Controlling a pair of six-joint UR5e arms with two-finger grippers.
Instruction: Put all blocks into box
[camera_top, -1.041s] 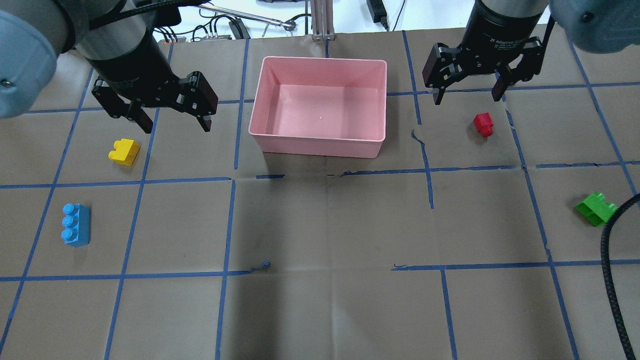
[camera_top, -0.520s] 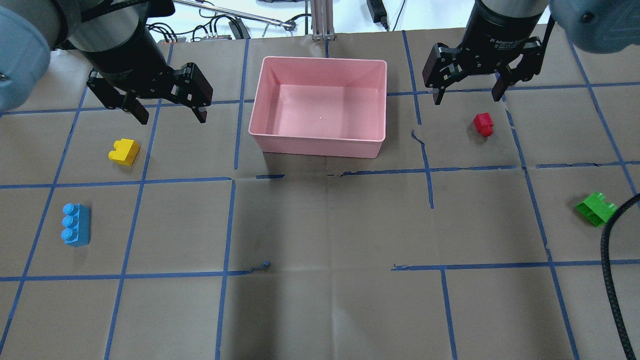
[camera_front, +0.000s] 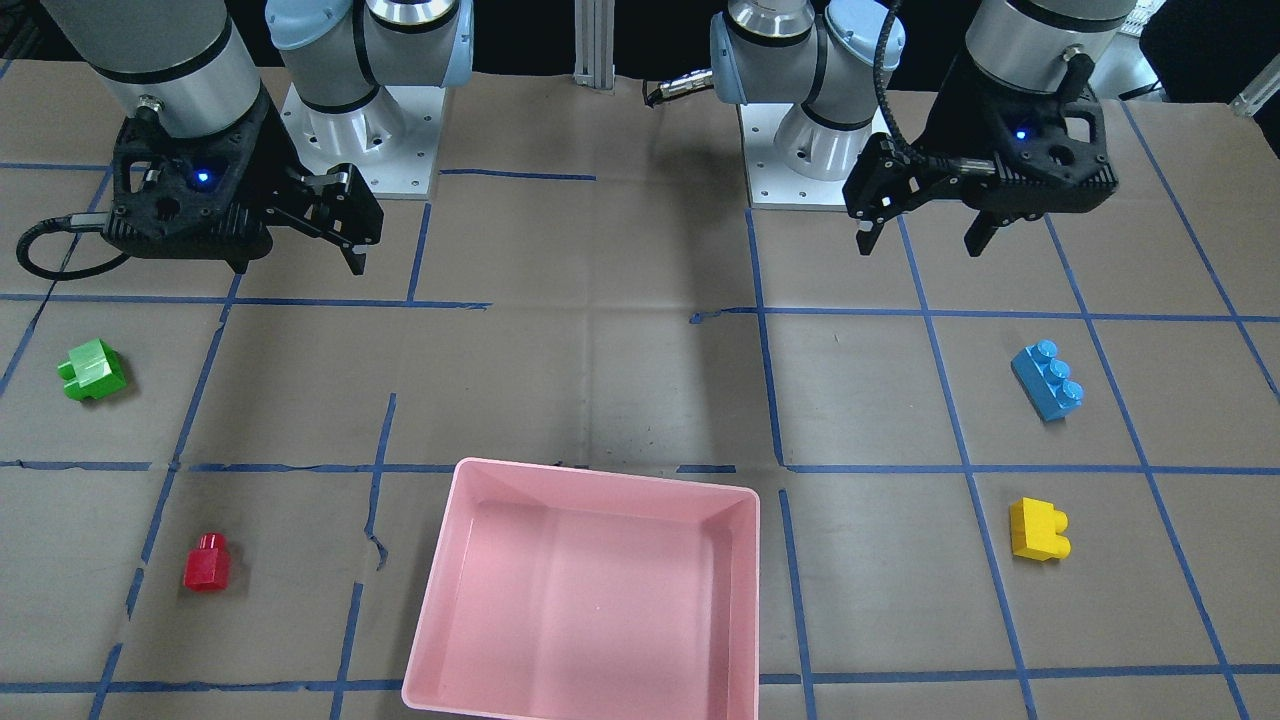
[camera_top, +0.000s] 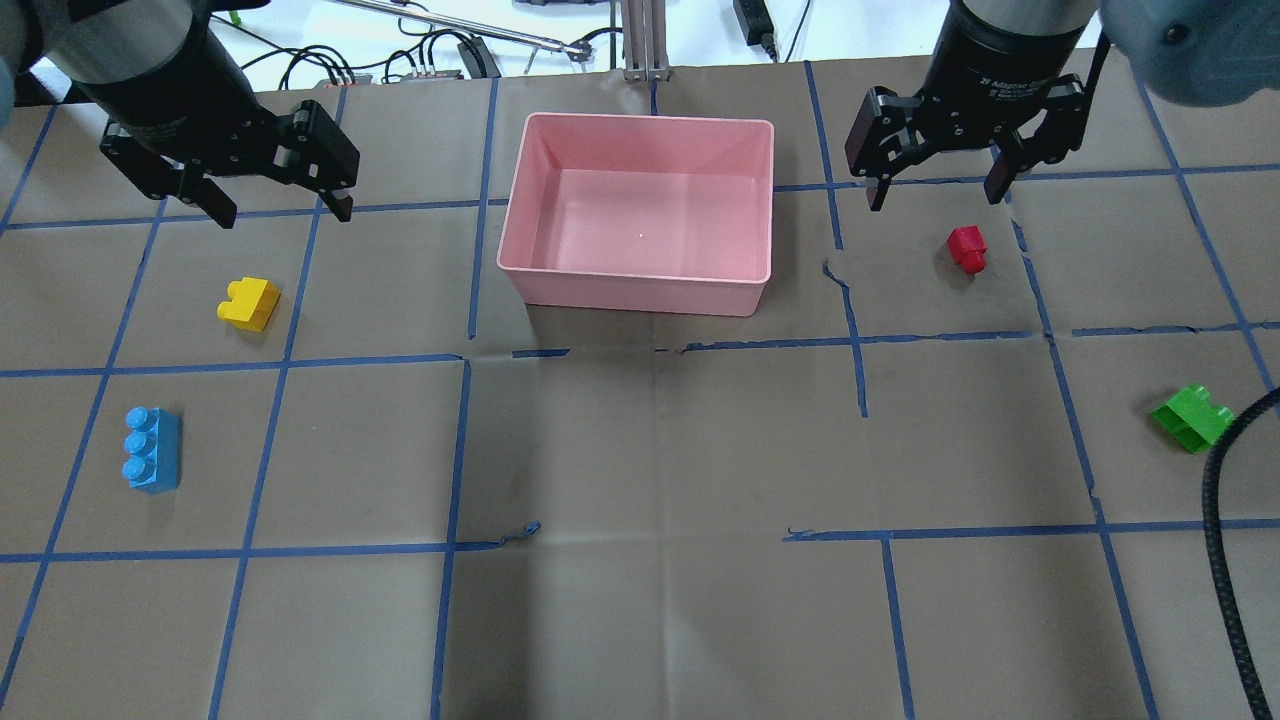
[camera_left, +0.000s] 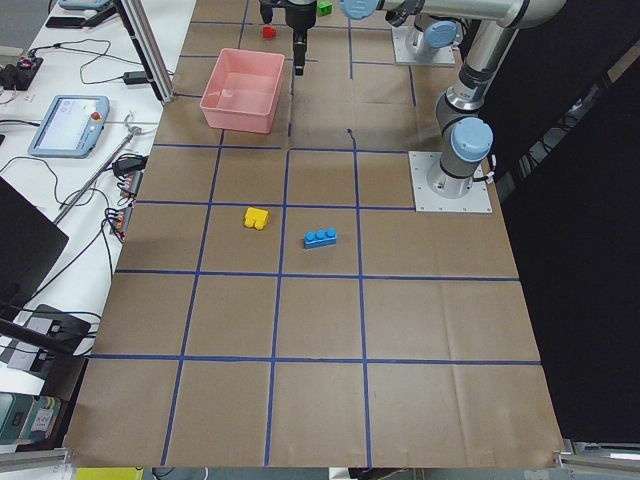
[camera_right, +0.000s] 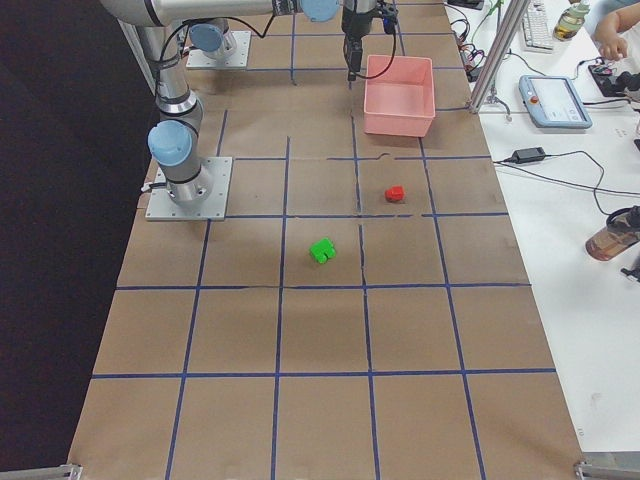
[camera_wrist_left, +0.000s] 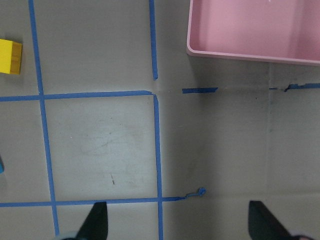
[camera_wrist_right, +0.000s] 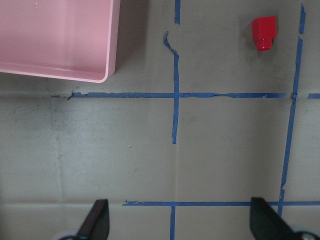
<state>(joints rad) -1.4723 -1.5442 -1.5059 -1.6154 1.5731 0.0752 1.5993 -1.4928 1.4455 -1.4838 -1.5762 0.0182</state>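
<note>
- Box (camera_top: 636, 296) on bench (camera_top: 660, 450), far centre.
- Yellow block (camera_top: 248, 303), blue block (camera_top: 152, 449) lie L of box; red block (camera_top: 967, 248), green block (camera_top: 1191, 417) R; all outside it.
- L end effector (camera_top: 283, 215) wide open nr yellow; R end effector (camera_top: 935, 198) likewise nr red.

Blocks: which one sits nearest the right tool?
The red block, closest to the right tool; green lies farther off, yellow and blue sit across the box.
</note>
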